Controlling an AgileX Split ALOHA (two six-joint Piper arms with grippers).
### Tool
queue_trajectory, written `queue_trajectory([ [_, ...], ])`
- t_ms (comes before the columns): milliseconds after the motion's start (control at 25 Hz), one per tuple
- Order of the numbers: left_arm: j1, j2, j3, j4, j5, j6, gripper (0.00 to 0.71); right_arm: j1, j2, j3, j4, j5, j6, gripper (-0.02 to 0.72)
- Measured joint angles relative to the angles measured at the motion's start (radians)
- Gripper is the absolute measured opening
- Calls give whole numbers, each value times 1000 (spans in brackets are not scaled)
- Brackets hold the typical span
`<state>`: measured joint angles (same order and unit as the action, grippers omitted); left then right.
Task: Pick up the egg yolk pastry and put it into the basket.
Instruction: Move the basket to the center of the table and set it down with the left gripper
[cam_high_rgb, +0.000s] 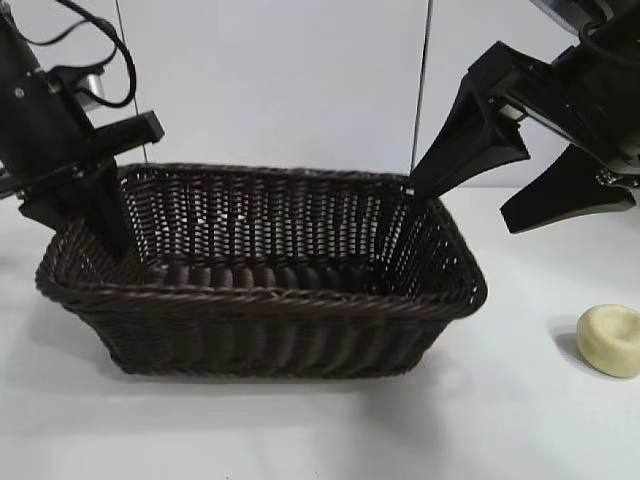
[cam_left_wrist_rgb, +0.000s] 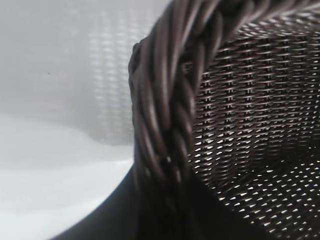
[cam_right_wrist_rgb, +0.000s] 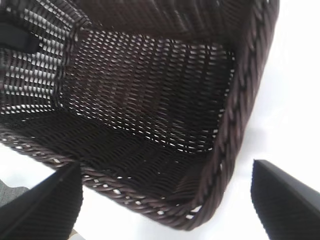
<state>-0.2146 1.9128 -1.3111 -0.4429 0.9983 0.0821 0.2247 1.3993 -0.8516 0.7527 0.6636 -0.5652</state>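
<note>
The egg yolk pastry (cam_high_rgb: 610, 340), a small pale yellow puck, lies on the white table at the far right, apart from the basket. The dark brown wicker basket (cam_high_rgb: 260, 295) stands mid-table and holds nothing that I can see. My left gripper (cam_high_rgb: 105, 225) is shut on the basket's left braided rim (cam_left_wrist_rgb: 165, 100), which fills the left wrist view. My right gripper (cam_high_rgb: 458, 208) is open and empty above the basket's far right corner (cam_right_wrist_rgb: 235, 125), well above and behind the pastry. The pastry does not show in either wrist view.
A white table (cam_high_rgb: 500, 420) surrounds the basket. A white wall (cam_high_rgb: 300, 80) stands behind. The left gripper's dark finger (cam_right_wrist_rgb: 15, 37) shows inside the basket in the right wrist view.
</note>
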Motion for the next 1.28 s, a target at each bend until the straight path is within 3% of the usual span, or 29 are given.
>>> queue_trajectory([
  [600,0,8,0,0,-10,55,110,0,0,0,0,0,0,653],
  [680,0,8,0,-9,-10,55,169,0,0,0,0,0,0,653],
  [880,0,8,-1,-18,-10,55,457,0,0,0,0,0,0,653],
  [960,0,6,-1,-6,-10,55,540,0,0,0,0,0,0,653],
  [1280,0,-77,-33,98,38,55,594,0,0,0,0,0,0,653],
])
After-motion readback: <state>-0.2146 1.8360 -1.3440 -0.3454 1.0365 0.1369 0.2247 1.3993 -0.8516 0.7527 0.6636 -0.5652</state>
